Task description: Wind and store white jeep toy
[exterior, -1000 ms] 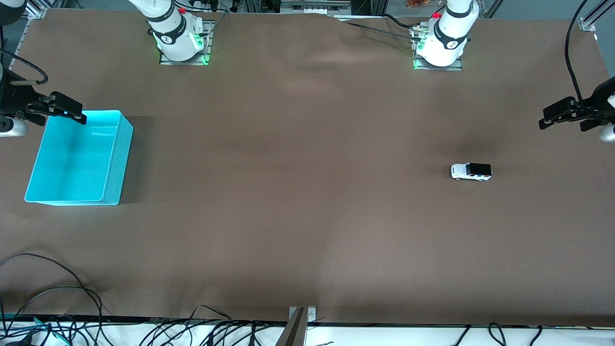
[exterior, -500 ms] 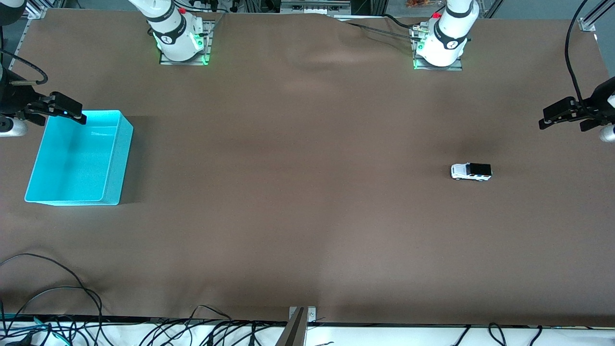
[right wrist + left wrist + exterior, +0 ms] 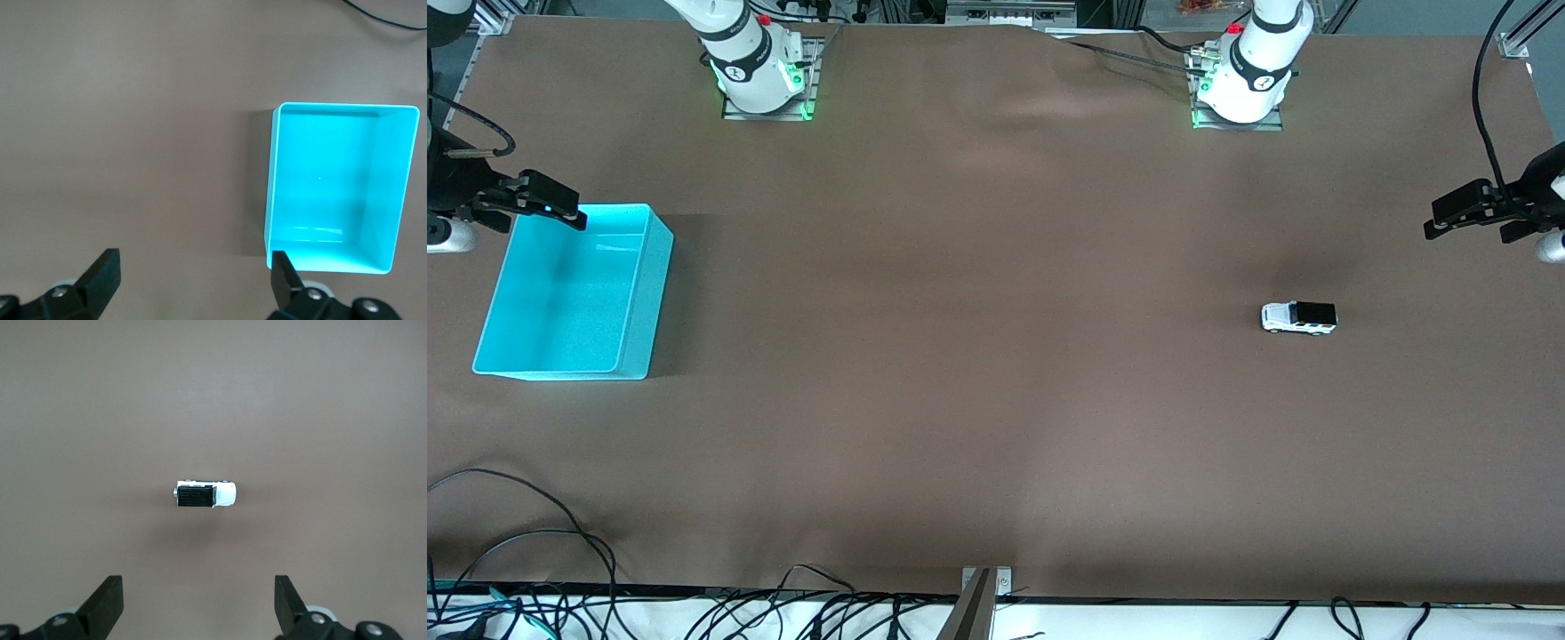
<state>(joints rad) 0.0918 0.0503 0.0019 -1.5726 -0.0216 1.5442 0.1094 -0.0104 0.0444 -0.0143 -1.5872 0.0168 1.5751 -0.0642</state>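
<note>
The jeep (image 3: 1299, 317) sits on my surface (image 3: 978, 356) toward the left arm's end — the bin (image 3: 569, 293) well apart, toward the right arm's.

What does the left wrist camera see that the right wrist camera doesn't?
Only the left wrist view shows the white jeep toy, standing on its wheels on the brown table cover, with the open left hand up above it.

Only the right wrist view shows the turquoise bin, with nothing in it, and the open right hand up above the table beside the bin's rim.

Both show the same bare brown cover and a pair of black fingertips spread wide, holding nothing.
</note>
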